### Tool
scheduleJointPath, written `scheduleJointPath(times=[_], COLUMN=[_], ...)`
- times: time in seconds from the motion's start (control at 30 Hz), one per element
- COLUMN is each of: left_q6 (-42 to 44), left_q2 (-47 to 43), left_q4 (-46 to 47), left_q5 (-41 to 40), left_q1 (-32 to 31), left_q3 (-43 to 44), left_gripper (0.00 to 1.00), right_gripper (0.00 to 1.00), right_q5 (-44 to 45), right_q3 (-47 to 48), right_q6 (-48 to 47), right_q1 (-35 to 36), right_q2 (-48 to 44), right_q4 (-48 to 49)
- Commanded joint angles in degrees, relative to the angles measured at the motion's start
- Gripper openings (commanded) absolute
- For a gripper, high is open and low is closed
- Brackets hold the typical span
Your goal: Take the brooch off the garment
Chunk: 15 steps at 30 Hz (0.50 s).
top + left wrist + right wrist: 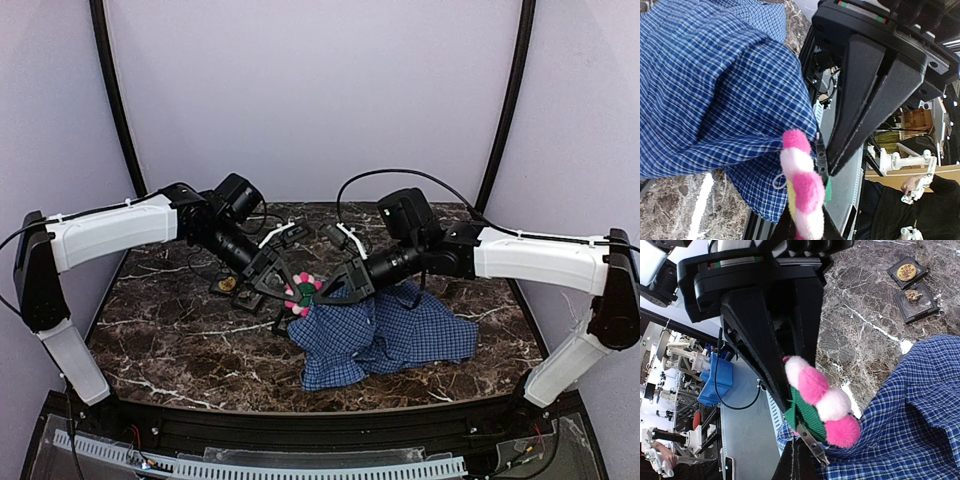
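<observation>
Fluffy pink brooch (822, 402) sits at the edge of the shirt (910, 415), gripped by the right end effector; the left end effector, pinched shut, meets its clip (812, 442) from the opposite side

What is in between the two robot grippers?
The fluffy pink-and-white brooch, at a corner of the blue shirt. The top view shows it best.

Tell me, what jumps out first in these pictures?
A fluffy pink-and-white pom-pom brooch at mid-table, with the left gripper and the right gripper meeting at it from either side. Beside it, a crumpled blue checked shirt lies on the dark marble table.
</observation>
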Motion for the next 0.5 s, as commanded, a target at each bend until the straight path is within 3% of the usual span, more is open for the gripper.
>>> scheduleJointPath(times=[0.0, 0.13, 0.23, 0.4, 0.47], left_q6=[-0.2, 0.4, 3.5, 5.8, 6.4], left_q2=[-2.7, -2.3, -2.3, -3.3, -3.3], left_q4=[4.6, 3.9, 0.8, -1.7, -2.3], left_q5=[-5.5, -4.2, -4.6, -3.7, -2.6], left_q1=[1.2, 1.2, 1.3, 1.4, 1.3], left_q3=[1.9, 2.1, 2.5, 2.5, 2.8], left_gripper=[0.13, 0.12, 0.03, 0.01, 0.01], right_gripper=[0.00, 0.00, 0.02, 0.47, 0.57], right_q5=[-6.5, -7.3, -1.7, 5.2, 5.6], right_q3=[-1.3, -0.4, 0.6, 0.9, 1.5], right_q6=[2.5, 2.5, 0.6, -1.6, -2.1], right_q1=[0.6, 0.6, 0.3, -0.7, -0.9], right_q2=[0.5, 0.6, -1.2, -4.9, -4.8], right_q4=[4.3, 3.8, 0.0, -3.5, -4.2])
